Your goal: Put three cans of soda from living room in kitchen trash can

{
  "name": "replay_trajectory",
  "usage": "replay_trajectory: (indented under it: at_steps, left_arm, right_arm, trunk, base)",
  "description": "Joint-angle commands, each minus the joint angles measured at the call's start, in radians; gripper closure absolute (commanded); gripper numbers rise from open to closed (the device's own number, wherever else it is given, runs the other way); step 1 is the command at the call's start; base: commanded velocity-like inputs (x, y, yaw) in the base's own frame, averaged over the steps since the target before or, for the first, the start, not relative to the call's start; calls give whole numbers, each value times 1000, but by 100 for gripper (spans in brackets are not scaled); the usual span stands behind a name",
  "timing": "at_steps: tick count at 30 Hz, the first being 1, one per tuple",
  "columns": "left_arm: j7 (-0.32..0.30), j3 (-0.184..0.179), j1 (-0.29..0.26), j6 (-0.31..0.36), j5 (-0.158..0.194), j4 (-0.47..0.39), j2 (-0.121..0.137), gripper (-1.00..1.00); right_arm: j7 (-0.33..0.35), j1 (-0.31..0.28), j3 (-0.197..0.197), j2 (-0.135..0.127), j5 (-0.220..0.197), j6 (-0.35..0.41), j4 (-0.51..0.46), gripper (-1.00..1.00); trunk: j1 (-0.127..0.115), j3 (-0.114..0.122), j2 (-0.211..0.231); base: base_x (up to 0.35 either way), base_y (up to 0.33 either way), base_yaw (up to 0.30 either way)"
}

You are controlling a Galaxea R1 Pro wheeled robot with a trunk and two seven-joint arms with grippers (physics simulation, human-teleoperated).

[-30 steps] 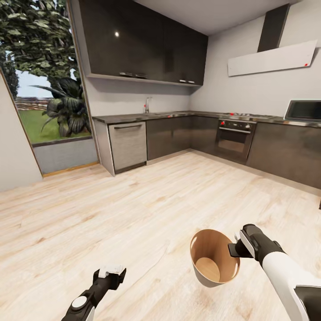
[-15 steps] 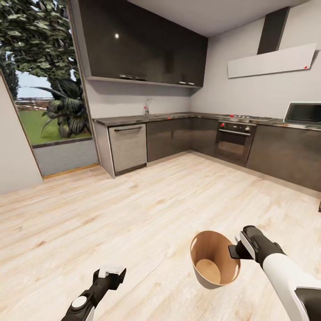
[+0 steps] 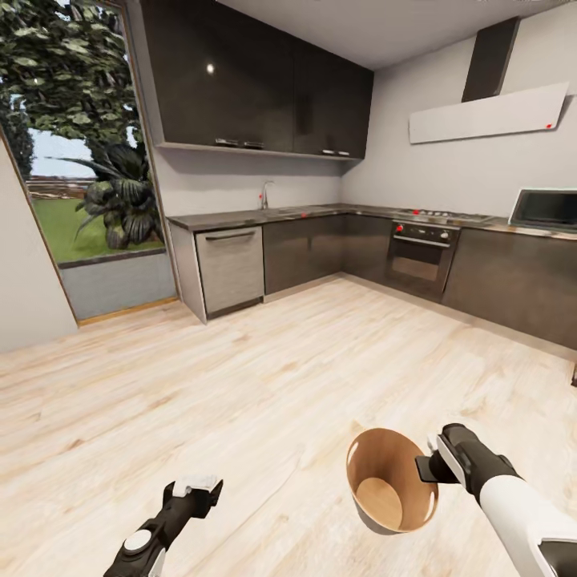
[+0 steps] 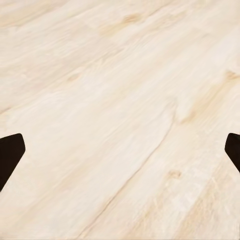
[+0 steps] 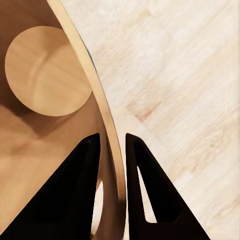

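Observation:
I am in the kitchen, over a pale wood floor (image 3: 264, 385). The copper-brown tash can (image 3: 390, 479) hangs tilted just above the floor, its mouth facing me and its inside bare. My right gripper (image 3: 429, 466) is shut on its rim. The right wrist view shows one finger inside and one outside the wall of the tash can (image 5: 45, 75), with the gripper (image 5: 112, 137) pinching the thin rim. My left gripper (image 3: 196, 486) is low at the left, open and empty, its fingers (image 4: 10, 155) spread over bare planks. The cans of soda and the living room are out of view.
Grey lower cabinets with a steel dishwasher (image 3: 230, 268) and an oven (image 3: 421, 256) run along the back and right walls. Above them are a counter with a chrome tap (image 3: 264, 195) and glossy black upper cabinets (image 3: 256, 88). A big window (image 3: 76, 184) is at the left.
The whole view has shifted slightly, so the camera moved. The right gripper and the tash can sit a little lower in the picture. The grip is unchanged and the left gripper stays open.

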Motion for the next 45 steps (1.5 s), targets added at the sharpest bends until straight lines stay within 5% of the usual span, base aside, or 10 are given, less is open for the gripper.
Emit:
replay_trajectory:
  at_steps: [1,6,12,19,25,34,45]
  left_arm:
    - [-1,0,-1,0,2,0,7,-100]
    - [-5,4,-5,10,6,3,76,-100]
    - [-16,7,-6,34,14,9,115,-100]
    - [-20,8,-6,37,26,17,121,-100]
    - [-20,9,-6,33,30,33,120,-100]
    - [-15,4,0,-7,27,31,112,-100]
    - [-21,3,0,-75,26,24,111,-100]
  right_arm:
    - [3,3,-2,0,-13,-3,-1,100]
    - [3,15,-1,-3,-11,-14,-1,100]
    - [4,34,-1,-6,32,-20,0,100]
    - [22,55,-1,-6,49,-38,2,100]
    - [67,100,-2,-5,55,-142,1,100]
    - [99,182,-3,-4,58,-183,-1,100]
    - [101,195,-4,-5,55,-237,-1,100]
  trunk:
    - [-4,3,7]
    - [-23,19,42]
    - [-46,38,84]
    - [-73,60,133]
    - [-96,79,175]
    - [-96,79,175]
    - [-96,83,175]
  base:
    - [0,0,0]
    - [0,0,0]
    - [0,0,0]
    - [0,0,0]
    - [0,0,0]
    - [0,0,0]
    - [0,0,71]
